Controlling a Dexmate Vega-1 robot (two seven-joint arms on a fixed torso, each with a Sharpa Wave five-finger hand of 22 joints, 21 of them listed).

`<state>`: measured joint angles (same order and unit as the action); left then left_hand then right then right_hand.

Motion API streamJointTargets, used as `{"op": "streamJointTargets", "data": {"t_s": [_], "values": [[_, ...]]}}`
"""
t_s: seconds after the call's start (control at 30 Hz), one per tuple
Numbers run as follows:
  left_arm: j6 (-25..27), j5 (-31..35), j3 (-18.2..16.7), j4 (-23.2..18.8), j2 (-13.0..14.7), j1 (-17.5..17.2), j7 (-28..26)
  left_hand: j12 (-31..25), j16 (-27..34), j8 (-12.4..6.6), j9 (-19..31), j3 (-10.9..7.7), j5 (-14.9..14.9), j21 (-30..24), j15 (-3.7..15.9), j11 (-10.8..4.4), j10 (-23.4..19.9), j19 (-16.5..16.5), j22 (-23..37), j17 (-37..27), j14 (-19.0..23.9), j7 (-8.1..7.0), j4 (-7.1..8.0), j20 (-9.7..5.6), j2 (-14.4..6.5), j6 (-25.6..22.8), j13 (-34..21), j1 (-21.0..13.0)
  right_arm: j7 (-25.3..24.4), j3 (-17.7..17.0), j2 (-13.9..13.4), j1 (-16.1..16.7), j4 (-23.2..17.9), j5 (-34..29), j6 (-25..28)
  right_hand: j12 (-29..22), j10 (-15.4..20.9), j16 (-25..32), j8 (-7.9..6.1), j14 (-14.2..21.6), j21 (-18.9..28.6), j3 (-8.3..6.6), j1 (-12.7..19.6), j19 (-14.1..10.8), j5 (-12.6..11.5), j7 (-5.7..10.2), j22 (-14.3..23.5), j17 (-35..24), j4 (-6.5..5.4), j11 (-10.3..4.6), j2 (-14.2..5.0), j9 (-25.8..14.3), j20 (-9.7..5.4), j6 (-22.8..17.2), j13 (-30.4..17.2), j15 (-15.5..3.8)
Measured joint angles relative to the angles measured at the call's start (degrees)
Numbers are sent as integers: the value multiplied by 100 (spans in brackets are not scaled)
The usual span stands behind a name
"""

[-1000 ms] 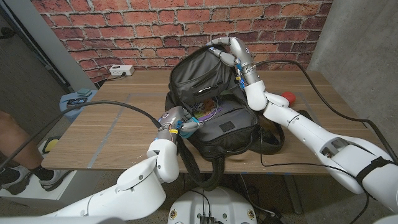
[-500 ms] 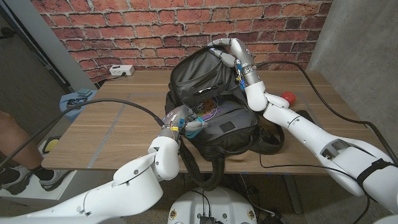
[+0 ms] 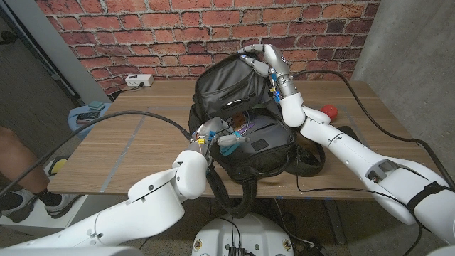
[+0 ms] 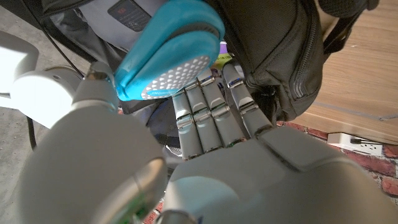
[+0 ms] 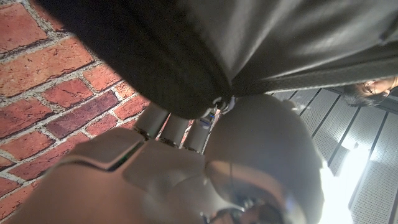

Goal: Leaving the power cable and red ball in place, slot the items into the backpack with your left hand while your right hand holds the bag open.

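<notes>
Head view:
backpack (image 3: 245,121): black, centre of frame on wooden table (image 3: 135,153), main flap propped up and open toward camera
right hand (image 3: 259,58): upper centre, fingers curled over top edge of the flap, gripping it
left hand (image 3: 212,135): centre, at the bag's open mouth, holds a blue item (image 3: 229,139) just over the opening
red ball (image 3: 328,110): right of centre, on table beside the bag, partly hidden by right arm
power cable (image 3: 370,107): black, runs across right side of table
power strip (image 3: 138,80): white, upper left, at back table edge by brick wall

Left wrist view:
blue item (image 4: 169,46): upper centre, rounded, pale perforated face, pinched between thumb and fingers
left hand (image 4: 205,143): fingers (image 4: 214,109) pressed together, reaching up against backpack (image 4: 280,56) fabric
power strip (image 4: 357,142): right edge

Right wrist view:
right hand (image 5: 180,162): lower half, fingers (image 5: 168,127) close together, tips buried in the black backpack (image 5: 249,43) fabric, gripping it
brick wall (image 5: 43,81): left side
</notes>
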<state>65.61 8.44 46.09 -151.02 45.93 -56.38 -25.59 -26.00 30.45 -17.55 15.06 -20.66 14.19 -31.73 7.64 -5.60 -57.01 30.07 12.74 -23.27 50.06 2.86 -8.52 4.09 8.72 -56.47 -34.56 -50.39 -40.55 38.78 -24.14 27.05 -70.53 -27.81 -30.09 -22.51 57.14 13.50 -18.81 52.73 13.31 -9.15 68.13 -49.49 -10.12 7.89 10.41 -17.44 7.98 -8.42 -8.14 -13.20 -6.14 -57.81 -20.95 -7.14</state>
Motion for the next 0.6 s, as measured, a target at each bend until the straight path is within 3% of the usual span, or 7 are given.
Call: {"op": "streamJointTargets", "data": {"t_s": [0.6], "values": [[-448,-564,-242,137,-12,72,166,38,0,4,-5,24,-5,-48,-29,1,0,-31,-2,-28,-32,20,-23,32,1,23,-54,-1,37,40,69,-92,214,140,1,21,0,0,2,0,0,0,-10,22,5,0,0,1,0,0,13,5,-22,0,-20,0]]}}
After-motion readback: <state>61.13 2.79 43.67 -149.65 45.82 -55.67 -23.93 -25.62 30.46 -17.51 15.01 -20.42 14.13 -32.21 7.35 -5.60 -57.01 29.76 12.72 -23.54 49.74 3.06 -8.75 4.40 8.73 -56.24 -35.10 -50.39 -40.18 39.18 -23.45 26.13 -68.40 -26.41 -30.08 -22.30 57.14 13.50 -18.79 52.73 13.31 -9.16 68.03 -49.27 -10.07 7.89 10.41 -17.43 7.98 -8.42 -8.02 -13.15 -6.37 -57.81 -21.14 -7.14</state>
